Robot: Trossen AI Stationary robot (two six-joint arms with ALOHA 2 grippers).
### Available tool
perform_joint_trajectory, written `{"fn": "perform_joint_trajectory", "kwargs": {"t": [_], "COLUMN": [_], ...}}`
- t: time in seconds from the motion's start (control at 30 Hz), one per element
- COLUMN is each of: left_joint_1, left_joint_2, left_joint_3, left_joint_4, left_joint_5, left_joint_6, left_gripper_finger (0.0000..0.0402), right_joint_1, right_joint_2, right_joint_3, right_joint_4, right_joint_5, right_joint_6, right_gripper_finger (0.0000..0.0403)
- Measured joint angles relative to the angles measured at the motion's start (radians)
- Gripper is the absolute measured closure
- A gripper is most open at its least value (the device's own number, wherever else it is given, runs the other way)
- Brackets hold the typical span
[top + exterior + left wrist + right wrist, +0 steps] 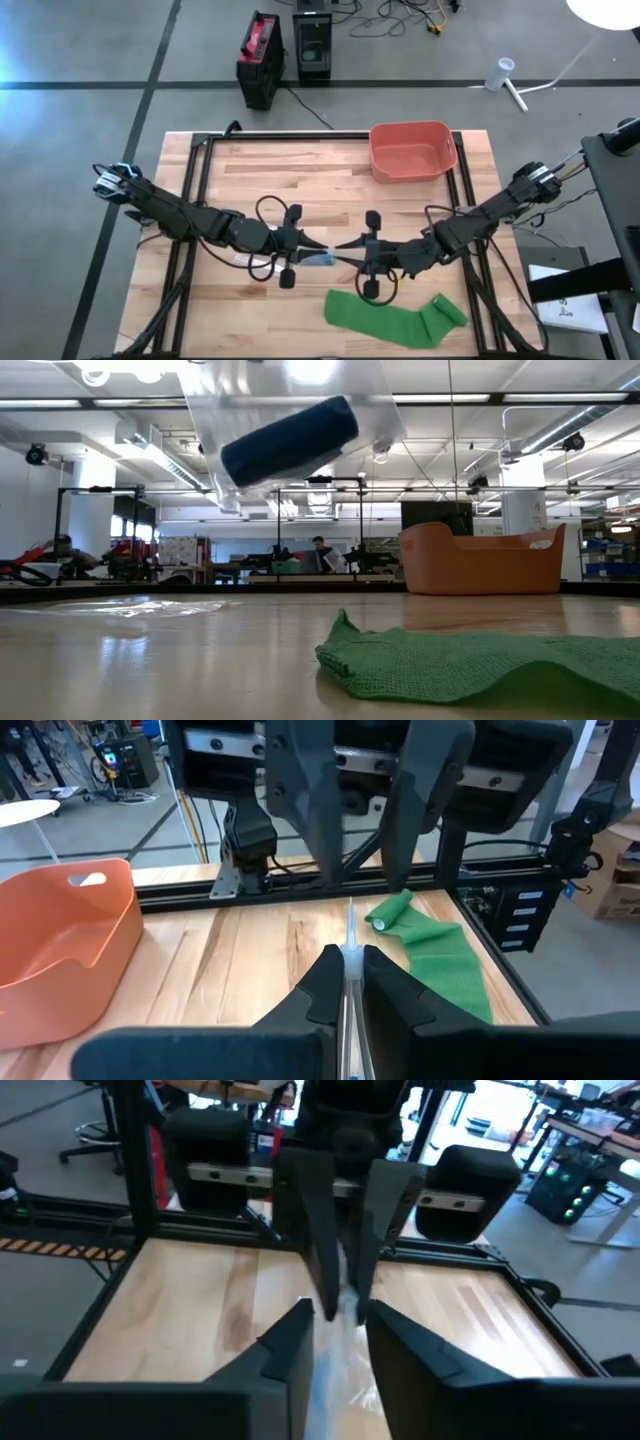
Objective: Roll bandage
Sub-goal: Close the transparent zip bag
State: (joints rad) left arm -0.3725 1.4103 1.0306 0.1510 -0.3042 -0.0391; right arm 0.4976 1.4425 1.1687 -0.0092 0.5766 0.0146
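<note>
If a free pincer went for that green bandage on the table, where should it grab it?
Probably at the rolled end of the green bandage, coming straight down from above. That end is bunched into a thick roll, while the rest lies flat on the table and gives little to pinch.

Both arms reach inward over the table. The left gripper and right gripper meet tip to tip above its middle, the left one's fingers pinched closed, the right one's partly open.
</note>
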Motion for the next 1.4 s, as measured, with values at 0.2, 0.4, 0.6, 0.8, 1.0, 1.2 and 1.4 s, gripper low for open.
{"fn": "perform_joint_trajectory", "kwargs": {"t": [0.2,0.4,0.6,0.8,1.0,1.2,1.4], "left_joint_1": [0.000,0.000,0.000,0.002,0.002,0.003,0.004], "left_joint_2": [0.001,0.001,0.001,0.001,0.001,0.001,0.001], "left_joint_3": [0.000,0.000,-0.001,-0.002,-0.004,-0.005,-0.006], "left_joint_4": [0.027,0.048,0.099,0.109,0.116,0.121,0.115], "left_joint_5": [0.000,0.000,0.000,-0.001,-0.004,-0.023,-0.023], "left_joint_6": [0.007,0.024,0.038,0.038,0.041,0.042,0.042], "left_gripper_finger": [0.0388,0.0388,0.0388,0.0388,0.0388,0.0388,0.0388], "right_joint_1": [-0.008,-0.018,-0.027,-0.040,-0.042,-0.041,-0.040], "right_joint_2": [0.000,0.000,0.000,0.000,0.000,0.000,0.000], "right_joint_3": [0.000,0.000,0.000,0.000,-0.001,-0.001,-0.001], "right_joint_4": [0.000,0.000,0.000,0.023,0.031,0.047,0.057], "right_joint_5": [0.000,-0.001,0.000,-0.001,-0.005,-0.020,-0.024], "right_joint_6": [0.004,0.009,0.000,0.010,0.008,-0.026,-0.026], "right_gripper_finger": [0.0289,0.0305,0.0334,0.0364,0.0378,0.0373,0.0356]}}
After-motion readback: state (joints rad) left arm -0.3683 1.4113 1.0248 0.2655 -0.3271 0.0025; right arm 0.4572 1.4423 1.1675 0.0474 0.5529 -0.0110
